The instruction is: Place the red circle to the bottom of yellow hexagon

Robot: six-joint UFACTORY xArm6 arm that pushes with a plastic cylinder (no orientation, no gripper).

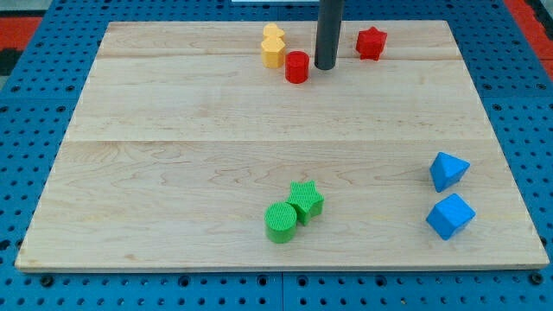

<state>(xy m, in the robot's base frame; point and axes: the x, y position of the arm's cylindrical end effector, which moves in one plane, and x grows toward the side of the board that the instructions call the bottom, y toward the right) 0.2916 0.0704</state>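
The red circle (pixel 297 66) stands near the view's top centre, just right of and slightly below the yellow hexagon (pixel 273 53). A second yellow block (pixel 272 34) sits right above the hexagon, touching it. My tip (pixel 325 66) rests on the board just right of the red circle, a small gap between them. The rod rises straight up out of the view's top.
A red star (pixel 371 42) lies right of the rod. A green circle (pixel 280 222) and green star (pixel 305 200) touch at the view's bottom centre. Two blue blocks (pixel 448 170) (pixel 450 216) sit at the right. The wooden board (pixel 173 155) lies on a blue pegboard.
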